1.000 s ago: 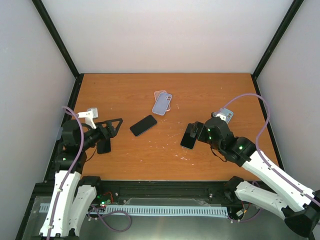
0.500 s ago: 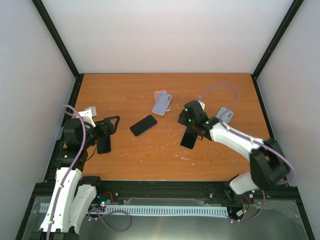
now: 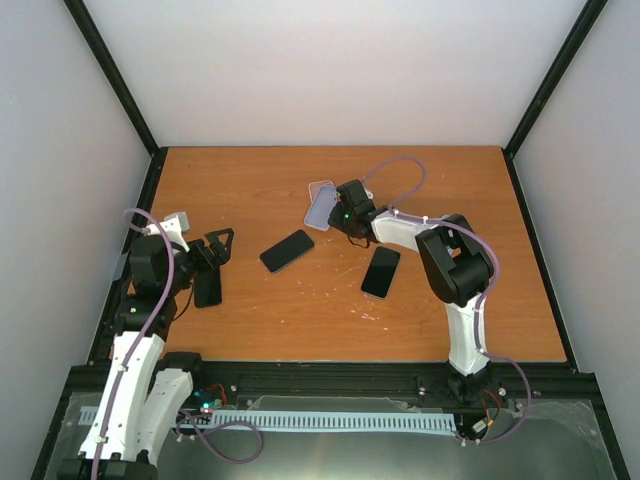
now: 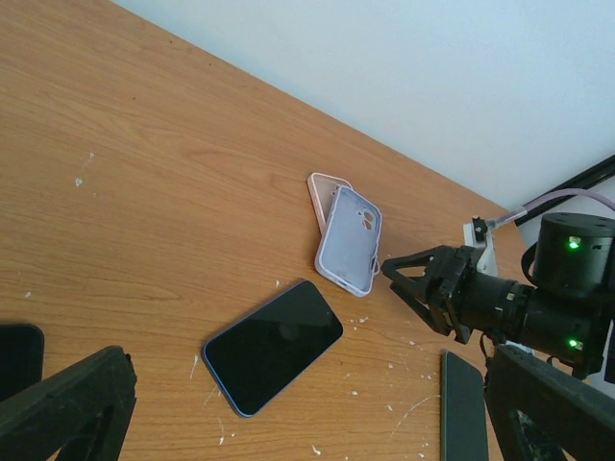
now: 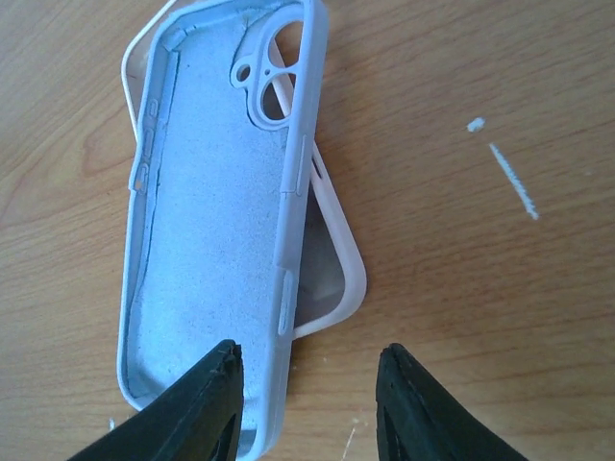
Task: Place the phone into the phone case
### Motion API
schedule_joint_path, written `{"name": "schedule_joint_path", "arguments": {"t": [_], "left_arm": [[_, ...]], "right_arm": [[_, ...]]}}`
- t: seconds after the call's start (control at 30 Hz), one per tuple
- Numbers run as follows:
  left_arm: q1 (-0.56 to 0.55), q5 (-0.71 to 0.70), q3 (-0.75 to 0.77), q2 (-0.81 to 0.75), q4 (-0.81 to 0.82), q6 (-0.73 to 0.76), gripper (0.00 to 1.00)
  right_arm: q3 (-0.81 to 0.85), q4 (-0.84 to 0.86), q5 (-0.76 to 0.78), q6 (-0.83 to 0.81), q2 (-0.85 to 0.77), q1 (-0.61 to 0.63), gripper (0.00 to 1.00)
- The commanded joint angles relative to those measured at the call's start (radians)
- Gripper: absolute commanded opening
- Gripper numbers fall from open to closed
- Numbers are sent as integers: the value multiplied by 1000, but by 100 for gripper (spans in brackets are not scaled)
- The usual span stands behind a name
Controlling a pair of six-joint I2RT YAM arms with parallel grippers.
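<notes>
The phone (image 3: 287, 250), dark with a bluish rim, lay flat and screen up near the middle of the table (image 3: 230, 180), untouched, angled with its far end toward the right. Beyond it and to its right lay the case (image 5: 216, 230), pale lavender, hollow side up, camera cutout at the far end. It rested partly on a pink case (image 5: 336, 279), whose edge showed along its right side and at its far left corner.

The right gripper (image 5: 309, 408) hung low over the near end of the case. Its jaws were partly open with a clear gap between them. One finger (image 5: 216, 403) sat over the hollow of the case and the other stood past the pink rim over bare wood, so the case's right wall lay between them. They held nothing.

A second phone (image 3: 380, 271) lay dark and flat nearer the arms, right of centre, well apart from the first. The left gripper (image 3: 215, 262) hovered at the table's left side, jaws spread wide and empty, pointing toward the phone.
</notes>
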Motion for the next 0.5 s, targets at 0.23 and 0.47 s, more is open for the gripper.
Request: {"name": "schedule_joint_path", "arguments": {"t": [0.23,0.47], "left_arm": [[-31,-22,7,-22,29,25,100],[-32,-24,6,-20,29,26,99]], "right_arm": [[100,-19,-62,10,111,-3,35],[102,-52,-78,-2,106,-2,17]]}}
